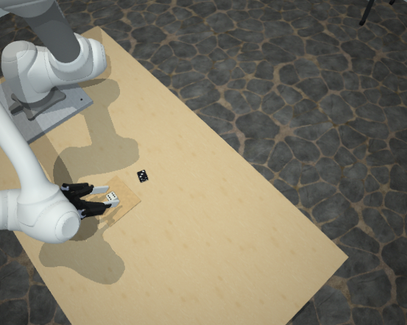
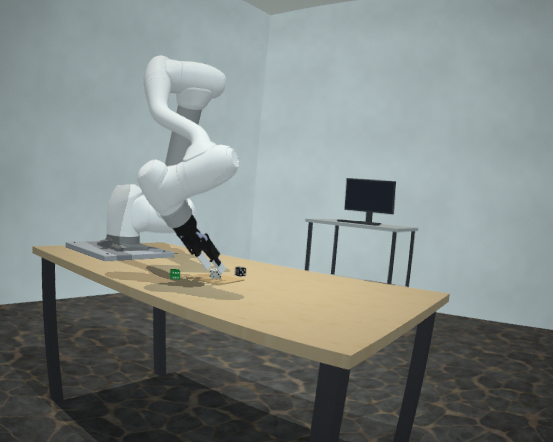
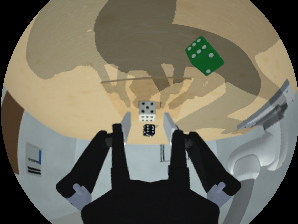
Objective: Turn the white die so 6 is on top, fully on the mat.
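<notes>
The white die (image 1: 111,195) (image 2: 215,273) (image 3: 147,110) lies on the thin wooden mat (image 1: 129,200) (image 2: 232,280) (image 3: 120,95), seemingly flat. Its top shows six pips in the top view; the wrist view also shows a side face with five. My gripper (image 1: 111,195) (image 2: 214,269) (image 3: 147,119) is open and comes down at a slant. Its pale fingertips stand on either side of the white die, with gaps in the wrist view. The mat lies flat on the table. Part of it is hidden under the fingers in the top view.
A black die (image 1: 143,176) (image 2: 240,271) (image 3: 149,130) lies on the table just beyond the mat. A green die (image 2: 175,274) (image 3: 204,55) lies on the table on the mat's other side, hidden by the arm in the top view. The robot's base plate (image 1: 73,104) is farther back.
</notes>
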### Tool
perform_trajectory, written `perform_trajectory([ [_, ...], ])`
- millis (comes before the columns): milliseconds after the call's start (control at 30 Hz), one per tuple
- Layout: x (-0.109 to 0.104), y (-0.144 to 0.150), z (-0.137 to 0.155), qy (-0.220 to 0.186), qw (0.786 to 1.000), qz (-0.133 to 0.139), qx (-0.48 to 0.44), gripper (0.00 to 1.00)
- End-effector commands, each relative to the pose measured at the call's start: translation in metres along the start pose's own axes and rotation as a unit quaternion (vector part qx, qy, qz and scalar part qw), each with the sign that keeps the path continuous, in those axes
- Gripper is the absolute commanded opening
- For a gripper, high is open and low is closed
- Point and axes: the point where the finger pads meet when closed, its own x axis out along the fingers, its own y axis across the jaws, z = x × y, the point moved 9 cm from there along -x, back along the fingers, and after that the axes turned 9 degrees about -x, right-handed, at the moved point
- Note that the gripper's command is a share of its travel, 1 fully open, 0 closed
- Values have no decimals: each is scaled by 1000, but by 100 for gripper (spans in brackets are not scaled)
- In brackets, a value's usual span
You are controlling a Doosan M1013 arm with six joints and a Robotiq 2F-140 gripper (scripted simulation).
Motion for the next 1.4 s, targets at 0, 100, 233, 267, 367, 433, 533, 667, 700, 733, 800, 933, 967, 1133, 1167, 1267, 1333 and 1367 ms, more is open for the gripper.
perform_trajectory([
  [0, -5, -1, 5, 0, 1000, 0, 0, 40],
  [100, -8, -1, 8, 0, 1000, 0, 0, 40],
  [233, -18, -3, 18, 0, 1000, 0, 0, 40],
  [267, -20, -3, 20, 0, 1000, 0, 0, 40],
  [367, -27, -4, 27, 0, 1000, 0, 0, 40],
  [433, -31, -5, 31, 0, 1000, 0, 0, 40],
  [533, -35, -6, 35, 0, 1000, 0, 0, 40],
  [667, -37, -6, 36, 0, 1000, 0, 0, 40],
  [700, -37, -6, 37, 0, 1000, 0, 0, 40],
  [733, -38, -6, 37, 0, 1000, 0, 0, 40],
  [800, -38, -6, 37, 0, 1000, 0, 0, 40],
  [933, -37, -6, 39, 8, 1000, 2, 0, 40],
  [967, -37, -6, 41, 16, 1000, 5, 1, 40],
  [1133, -34, -8, 56, 92, 996, 19, 2, 40],
  [1167, -34, -8, 56, 92, 996, 19, 2, 40],
  [1267, -34, -9, 62, 118, 993, 20, 1, 40],
  [1333, -34, -10, 66, 129, 991, 20, 0, 40],
  [1367, -34, -11, 67, 129, 991, 20, 0, 40],
])
